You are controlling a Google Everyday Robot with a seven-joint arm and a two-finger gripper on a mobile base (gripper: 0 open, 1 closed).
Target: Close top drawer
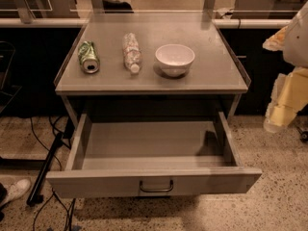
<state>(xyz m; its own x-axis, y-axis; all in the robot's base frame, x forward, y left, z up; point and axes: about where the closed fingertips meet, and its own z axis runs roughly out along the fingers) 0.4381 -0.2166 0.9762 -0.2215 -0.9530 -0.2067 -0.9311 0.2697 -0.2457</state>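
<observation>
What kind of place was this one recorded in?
Probably an office or lab workspace, not a home: speckled hard floor, loose cables, and a grey metal cabinet with its top drawer pulled open. A can, bottle and bowl are on top. The gripper hangs at the right edge, beside the cabinet.

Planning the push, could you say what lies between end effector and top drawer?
Camera view: only open space and the cabinet's right edge between the end effector, at right edge, and top drawer.

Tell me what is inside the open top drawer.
The top drawer shows only its bare grey floor; nothing lies on the visible part. Its rear, under the tabletop, is shadowed and hidden. The gripper hangs at the view's right edge, outside the drawer.
</observation>
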